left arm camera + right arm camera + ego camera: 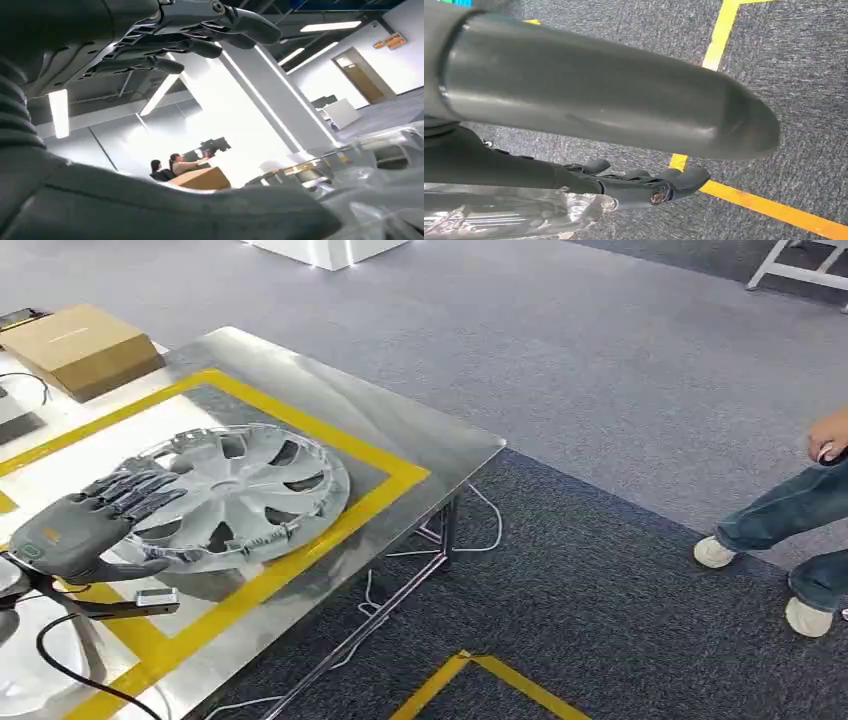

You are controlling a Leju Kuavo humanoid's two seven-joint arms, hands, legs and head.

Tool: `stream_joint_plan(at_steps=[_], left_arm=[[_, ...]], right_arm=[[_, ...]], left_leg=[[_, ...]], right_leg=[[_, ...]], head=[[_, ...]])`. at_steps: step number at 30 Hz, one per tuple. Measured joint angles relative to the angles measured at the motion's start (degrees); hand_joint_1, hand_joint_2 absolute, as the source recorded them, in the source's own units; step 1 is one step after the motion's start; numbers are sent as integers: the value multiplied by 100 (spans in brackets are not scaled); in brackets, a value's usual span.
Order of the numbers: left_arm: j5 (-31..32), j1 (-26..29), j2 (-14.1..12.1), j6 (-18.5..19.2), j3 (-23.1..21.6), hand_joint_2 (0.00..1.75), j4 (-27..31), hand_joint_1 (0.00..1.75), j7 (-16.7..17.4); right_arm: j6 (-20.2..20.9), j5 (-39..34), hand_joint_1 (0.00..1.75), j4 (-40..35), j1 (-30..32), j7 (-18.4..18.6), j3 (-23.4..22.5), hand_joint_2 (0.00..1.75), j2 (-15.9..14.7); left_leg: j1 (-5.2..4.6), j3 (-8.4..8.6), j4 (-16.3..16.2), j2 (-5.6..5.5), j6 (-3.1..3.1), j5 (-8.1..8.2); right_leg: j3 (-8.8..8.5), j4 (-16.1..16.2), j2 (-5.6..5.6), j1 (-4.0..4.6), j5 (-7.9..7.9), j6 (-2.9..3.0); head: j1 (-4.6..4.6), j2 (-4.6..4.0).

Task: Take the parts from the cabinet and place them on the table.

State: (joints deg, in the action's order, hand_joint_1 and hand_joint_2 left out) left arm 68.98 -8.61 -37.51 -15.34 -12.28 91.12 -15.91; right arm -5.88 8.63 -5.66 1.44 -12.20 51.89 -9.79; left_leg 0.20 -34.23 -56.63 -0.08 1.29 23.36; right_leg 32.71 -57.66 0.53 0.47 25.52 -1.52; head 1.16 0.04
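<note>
We see the wheel cover (232,495) lying flat on the steel table (420,435), inside the yellow tape border (330,525), at about nine o'clock in the head view. Our left hand (95,523) hovers over the cover's rim at its eight o'clock side, fingers (140,490) stretched out above the spokes. From the left wrist view the fingers look spread with nothing held between them, so we judge the hand wide and only hovering.

Our right hand (634,182) hangs over the carpet near a yellow floor line (769,207). Something clear and crinkled lies by it, but we cannot tell whether the hand holds anything.

The cover looks like thin moulded plastic: light, fairly stiff, a little springy, and likely to slide on steel. We would take hold at the rim or through a spoke opening, never by the small clips at the edge. A cardboard box (80,345) sits at eleven o'clock; a person's legs (790,530) stand at three o'clock.
</note>
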Motion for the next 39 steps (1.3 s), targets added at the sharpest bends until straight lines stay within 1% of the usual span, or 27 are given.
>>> stream_joint_plan(at_steps=[6, 13, 17, 18, 19, 20, 21, 22, 23, 24, 25, 26, 27, 28, 29, 30, 31, 32, 33, 34, 35, 36, 37, 38, 39], left_arm=[[-2, 25, -50, -9, 46, 0, 0, 0, -4], [-57, 123, -77, -103, 184, 0, 0, 0, -4], [-59, 166, -74, -131, 271, 0, 0, 0, -6], [-59, 169, -85, -142, 295, 0, 0, 0, -7], [-59, 176, -96, -159, 324, 0, 0, 0, -13], [-59, 184, -97, -168, 359, 0, 0, 0, -17], [-59, 178, -94, -184, 405, 0, -2, 0, -17], [-59, 165, -92, -190, 433, 0, -2, 0, -17], [-59, 183, -74, -192, 439, 0, -5, 0, -17], [-59, 214, -68, -192, 448, 0, -11, 0, -17], [-59, 238, -59, -192, 455, 0, -20, 0, -22], [-59, 252, -46, -192, 463, 0, -33, 0, -22], [-59, 257, -42, -192, 472, 0, -42, 0, -22], [-57, 258, -39, -192, 481, 0, -50, 0, -22], [-59, 257, -39, -192, 496, 0, -57, 0, -22], [-59, 255, -53, -192, 520, 0, -57, 0, -22], [-55, 256, -63, -192, 549, 0, -61, 0, -22], [-59, 269, -63, -199, 566, 0, -61, 0, -24], [-59, 270, -68, -199, 573, 0, -66, 0, -24], [-57, 287, -68, -199, 575, 0, -72, 0, -24], [-59, 311, -70, -199, 577, 0, -77, 0, -24], [-59, 316, -77, -197, 584, 0, -77, 0, -24], [-59, 296, -74, -199, 586, 0, -77, 0, -24], [-59, 291, -70, -199, 586, 0, -77, 0, -24], [-59, 302, -66, -199, 586, 0, -79, 0, -24]], right_arm=[[-9, 4, 0, -9, 0, -2, 2, 0, -2], [-20, 33, 0, -13, 2, -28, 9, 0, -2], [-161, 142, 0, -13, 3, 28, 48, 0, -2], [-225, 175, 0, -24, 0, 39, 55, 0, -2], [-286, 221, 0, -30, -8, 52, 72, 0, -2], [-345, 254, 0, -37, -17, 61, 92, 0, -22], [-388, 284, 0, -44, -4, 59, 120, 0, -24], [-413, 304, 0, -55, -10, 61, 144, 0, -22], [-417, 313, 0, -55, -13, 70, 159, 0, -22], [-424, 319, 0, -57, -11, 70, 173, 0, -22], [-424, 321, 0, -61, -4, 79, 181, 0, -22], [-424, 321, 0, -66, -1, 83, 188, 0, -22], [-424, 321, 0, -68, -1, 87, 190, 0, -22], [-424, 321, 0, -68, -4, 90, 192, 0, -24], [-424, 321, 0, -70, -3, 96, 197, 0, -24], [-422, 326, 0, -81, -9, 96, 203, 0, 7], [-420, 328, 0, -87, -14, 103, 210, 0, 9], [-420, 330, 0, -88, -18, 103, 216, 0, 7], [-411, 330, 0, -87, -18, 105, 221, 0, 7], [-411, 330, 0, -90, -16, 103, 225, 0, 7], [-411, 330, 0, -90, -18, 105, 227, 0, 5], [-415, 330, 0, -92, -21, 105, 227, 0, 2], [-415, 330, 0, -92, -18, 105, 227, 0, 2], [-415, 330, 0, -92, -9, 105, 227, 0, 2], [-415, 330, 0, -92, 4, 105, 227, 0, 2]], left_leg=[[0, 0, 0, 0, 0, -1], [0, -1, 0, 0, 0, -1], [0, -1, 0, 0, 0, -1], [-25, -18, -3, -9, -76, 29], [-25, 0, 80, -27, -141, 1], [52, 105, 228, -49, -166, -100], [49, 139, 277, -85, -183, -118], [56, 137, 277, -105, -194, -130], [57, 133, 276, -144, -190, -132], [57, 128, 275, -185, -186, -134], [66, 123, 272, -245, -170, -139], [83, 124, 270, -309, -139, -142], [107, 124, 264, -373, -99, -142], [145, 123, 239, -448, -42, -135], [188, 107, 183, -521, 18, -111], [198, 52, 119, -573, 84, -83], [177, -13, 34, -647, 141, -58], [192, -41, 55, -698, 147, -104], [199, -51, 94, -753, 159, -148], [217, -74, 101, -826, 188, -172], [232, -83, 84, -754, 196, -154], [180, -150, -79, -360, 187, -41], [164, -330, -454, -155, 180, 193], [159, -557, -942, -80, 173, 441], [158, -785, -1438, -61, 162, 650]], right_leg=[[-1, 0, 1, 0, 0, 0], [-1, 0, 1, 0, 0, 0], [0, 0, 0, 0, 0, 0], [-28, 55, 43, -32, -23, -72], [-54, 94, 58, -27, -35, -102], [-4, 69, 70, -20, -9, -110], [49, -86, 20, -13, 118, -125], [200, -444, -21, -29, 346, -133], [436, -969, -34, -48, 596, -147], [649, -1419, -39, -73, 776, -172], [785, -1700, -39, -99, 836, -208], [765, -1657, -42, -127, 753, -234], [623, -1375, -48, -156, 565, -261], [356, -864, -94, -202, 308, -300], [41, -308, -259, -274, 84, -365], [-93, -69, -602, -327, 207, -448], [-113, -68, -541, -315, 180, -312], [-88, -103, -458, -290, 173, -259], [-75, -138, -404, -266, 171, -209], [-67, -160, -331, -257, 173, -173], [-63, -148, -244, -266, 157, -113], [-71, -143, -181, -245, 154, -63], [-66, -137, -112, -218, 149, -27], [-53, -137, -37, -196, 148, -13], [-45, -138, 46, -175, 156, 3]], head=[[0, 0], [-2, 0], [-2, 0], [2, 0], [9, 0], [7, 0], [-15, 0], [-28, 0], [-50, 0], [-50, 0], [-48, 0], [-48, 0], [-48, 0], [-50, 0], [-52, 0], [-81, 0], [-96, 0], [-85, 0], [-87, 0], [-90, 0], [-79, 0], [-66, 0], [-31, 0], [-41, 0], [-33, 0]])
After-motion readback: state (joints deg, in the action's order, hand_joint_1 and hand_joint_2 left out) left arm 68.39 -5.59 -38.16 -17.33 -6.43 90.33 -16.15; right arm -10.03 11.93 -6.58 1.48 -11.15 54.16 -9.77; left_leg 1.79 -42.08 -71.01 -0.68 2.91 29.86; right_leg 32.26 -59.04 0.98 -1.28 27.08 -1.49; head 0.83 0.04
